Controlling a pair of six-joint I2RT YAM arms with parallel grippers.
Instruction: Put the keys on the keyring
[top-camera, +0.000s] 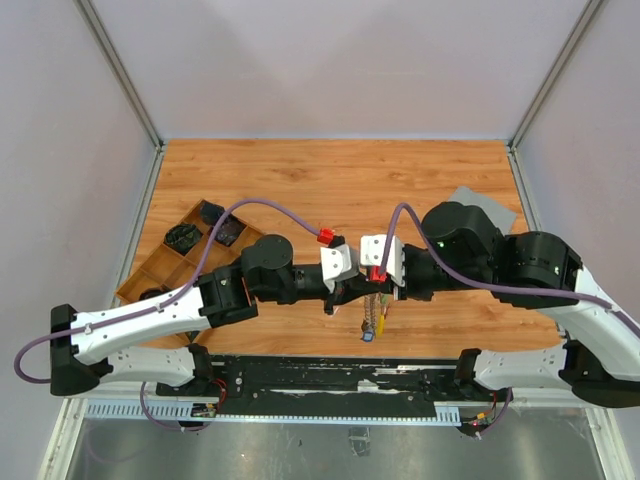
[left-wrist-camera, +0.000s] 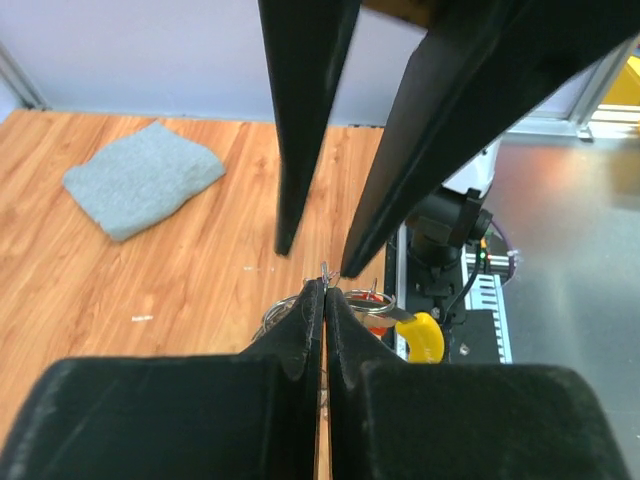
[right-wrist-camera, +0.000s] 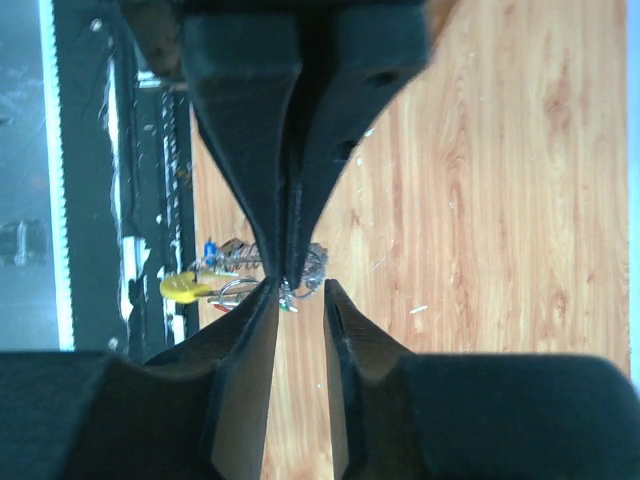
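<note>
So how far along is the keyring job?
Done: a yellow key and a blue key look to be hanging on the keyring. In hand: the left gripper is pinched shut on the keyring, with the bunch dangling beside it. The right gripper sits tip to tip with it, jaws apart, nothing visibly in them. Left: no loose key shows, so I can't tell if another needs threading.
</note>
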